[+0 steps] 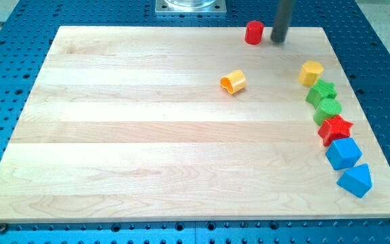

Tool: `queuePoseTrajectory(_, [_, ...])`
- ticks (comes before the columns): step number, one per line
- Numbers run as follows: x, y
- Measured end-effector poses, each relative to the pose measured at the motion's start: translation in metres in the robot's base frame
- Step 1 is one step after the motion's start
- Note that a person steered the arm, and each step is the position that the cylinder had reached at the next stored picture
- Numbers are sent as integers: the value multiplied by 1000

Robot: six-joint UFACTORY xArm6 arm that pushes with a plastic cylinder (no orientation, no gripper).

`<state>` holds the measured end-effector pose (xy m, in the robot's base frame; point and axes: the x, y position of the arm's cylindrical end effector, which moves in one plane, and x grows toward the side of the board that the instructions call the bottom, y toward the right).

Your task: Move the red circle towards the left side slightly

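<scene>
The red circle [253,32] is a short red cylinder near the top edge of the wooden board [147,135], right of the middle. My tip [278,40] is the lower end of a dark rod coming down from the view's top. It stands just to the right of the red circle, with a small gap between them.
A yellow block lying on its side [233,81] sits below and left of the red circle. Along the board's right side run a yellow block [311,72], a green star [321,91], a green block [328,110], a red star [335,128], a blue block [343,153] and a blue triangle [355,180].
</scene>
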<state>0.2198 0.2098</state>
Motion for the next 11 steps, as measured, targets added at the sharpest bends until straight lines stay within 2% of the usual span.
queuePoseTrajectory(1, [-23,-38])
queuePoseTrajectory(2, [9,-126])
queuePoseTrajectory(3, [2,-147])
queuePoseTrajectory(4, [15,-112])
queuePoseTrajectory(5, [62,-123])
queuePoseTrajectory(6, [85,-214])
queuePoseTrajectory(7, [68,-182])
queuePoseTrajectory(8, [34,-186])
queuePoseTrajectory(9, [59,-255])
queuePoseTrajectory(10, [83,-222])
queuePoseTrajectory(11, [152,-218])
